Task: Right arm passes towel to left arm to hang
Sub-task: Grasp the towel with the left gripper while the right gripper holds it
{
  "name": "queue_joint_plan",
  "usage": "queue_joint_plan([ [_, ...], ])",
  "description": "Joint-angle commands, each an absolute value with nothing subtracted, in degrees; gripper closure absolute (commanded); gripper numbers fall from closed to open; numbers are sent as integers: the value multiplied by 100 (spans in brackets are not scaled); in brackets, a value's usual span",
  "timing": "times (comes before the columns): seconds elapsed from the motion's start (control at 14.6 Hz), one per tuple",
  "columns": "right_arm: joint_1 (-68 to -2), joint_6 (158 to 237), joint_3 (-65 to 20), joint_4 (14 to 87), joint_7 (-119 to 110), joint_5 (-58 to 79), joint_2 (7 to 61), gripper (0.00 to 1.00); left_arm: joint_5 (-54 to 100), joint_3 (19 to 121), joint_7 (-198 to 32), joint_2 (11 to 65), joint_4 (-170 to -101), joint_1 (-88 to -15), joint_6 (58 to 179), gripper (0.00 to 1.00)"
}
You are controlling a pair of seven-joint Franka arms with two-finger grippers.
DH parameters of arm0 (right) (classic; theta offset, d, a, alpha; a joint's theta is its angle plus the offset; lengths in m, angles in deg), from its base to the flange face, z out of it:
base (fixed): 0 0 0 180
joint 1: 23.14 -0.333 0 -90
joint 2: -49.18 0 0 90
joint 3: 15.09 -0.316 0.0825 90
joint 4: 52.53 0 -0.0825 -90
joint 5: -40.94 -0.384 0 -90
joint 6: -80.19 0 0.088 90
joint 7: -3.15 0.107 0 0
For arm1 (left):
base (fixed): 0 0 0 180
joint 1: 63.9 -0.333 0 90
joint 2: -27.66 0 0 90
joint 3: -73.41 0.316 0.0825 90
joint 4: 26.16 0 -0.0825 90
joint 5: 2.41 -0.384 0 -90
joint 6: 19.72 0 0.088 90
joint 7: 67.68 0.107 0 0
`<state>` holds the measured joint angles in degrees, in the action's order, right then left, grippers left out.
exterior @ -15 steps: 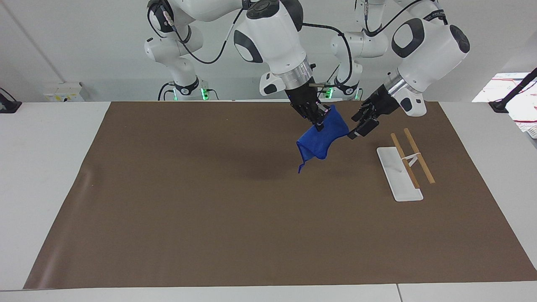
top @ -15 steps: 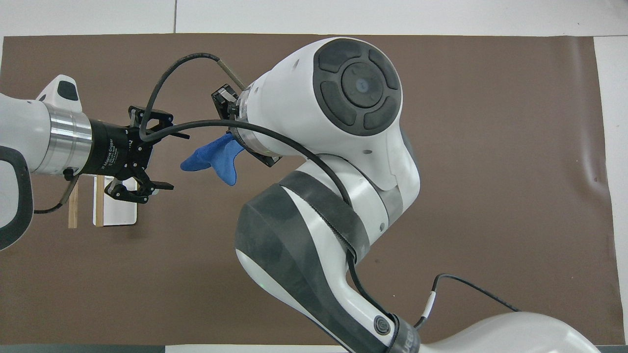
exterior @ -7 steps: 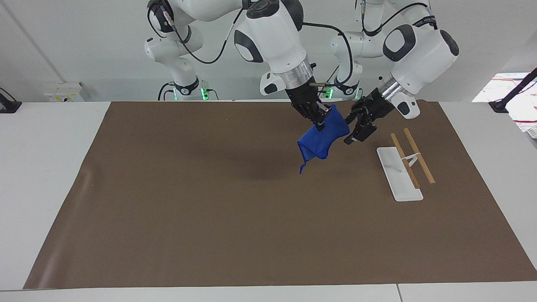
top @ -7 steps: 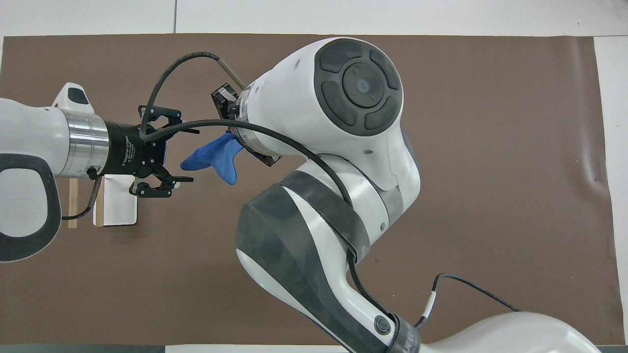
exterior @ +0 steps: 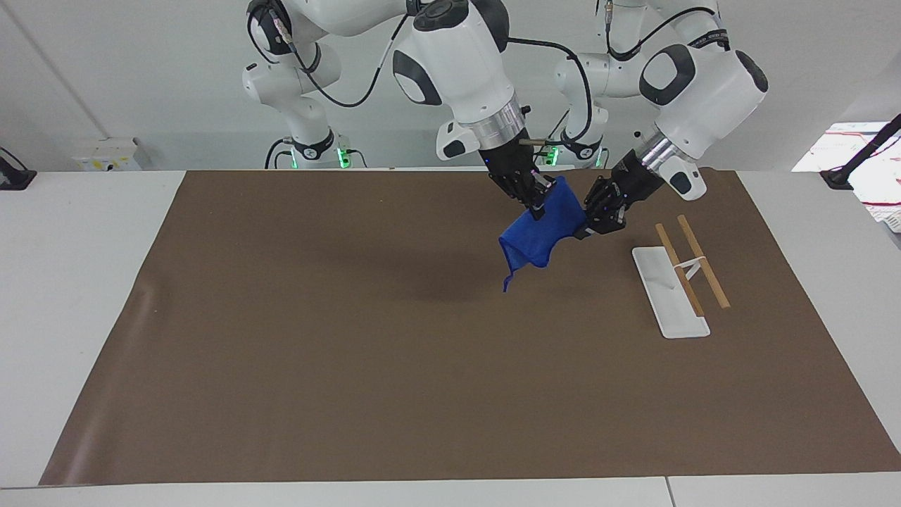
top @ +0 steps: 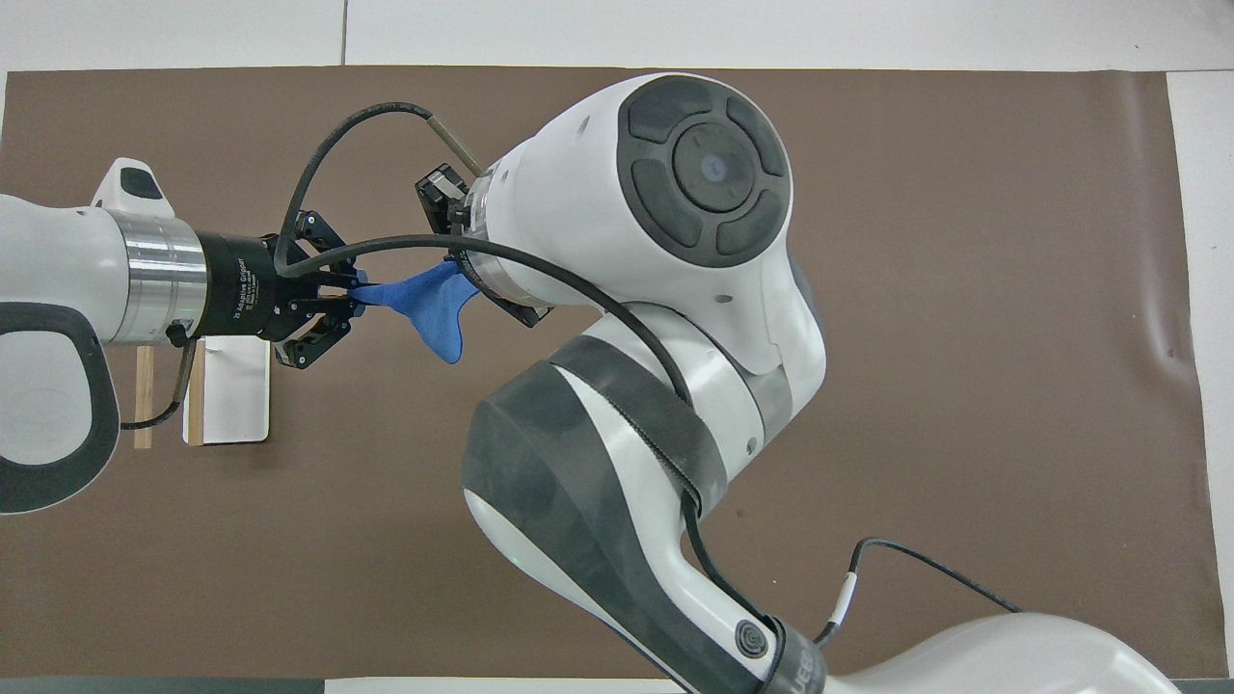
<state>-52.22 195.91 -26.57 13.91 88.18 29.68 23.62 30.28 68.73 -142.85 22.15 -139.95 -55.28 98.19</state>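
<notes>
Brown worktop (exterior: 281, 352): we see towel (exterior: 542, 229) clamped by right gripper (exterior: 533, 199) and left gripper (exterior: 597, 220) still closing on it.

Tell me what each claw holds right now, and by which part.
Only the right claw grips the towel in the air, by its upper edge; the left claw is still closing on the corner toward the rack.

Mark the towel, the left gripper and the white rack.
towel (exterior: 538, 236), facing view, middle of the hanging blue cloth.
left gripper (exterior: 588, 227), facing view, between its fingertips at the towel's edge.
white rack (exterior: 665, 299), facing view, bare part of its flat base.
</notes>
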Motion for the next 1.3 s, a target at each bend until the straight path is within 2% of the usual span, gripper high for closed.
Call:
queue_joint_plan([
  [0.0, -5144, 19629, -2748, 1356, 8902, 2855, 2343, 100, 3090, 6902, -14301, 2194, -14016, -5529, 9919, 100],
  [0.34, -5144, 19638, -2748, 1348, 8902, 2855, 2343, 100, 3055, 6910, -14187, 2212, -13936, -5529, 9928, 100],
  [0.41, -5144, 19612, -2739, 1348, 8902, 2873, 2343, 62, 3055, 6910, -14186, 2212, -13936, -5529, 9928, 100],
  [0.48, -5144, 19551, -2739, 1348, 8893, 2934, 2343, 1, 3055, 6910, -14186, 2212, -13936, -5529, 9928, 100],
  [0.89, -5004, 19121, -2704, 1348, 8009, 3680, 2351, 0, 3055, 6902, -14169, 2221, -13936, -5520, 9990, 100],
  [1.1, -4592, 18602, -2678, 1356, 6596, 3865, 2465, 0, 3037, 6910, -13950, 2290, -13814, -5520, 9981, 100],
  [1.23, -4285, 18173, -2678, 1409, 5550, 4120, 2527, 0, 2505, 6910, -13389, 2300, -13629, -5503, 9981, 100],
])
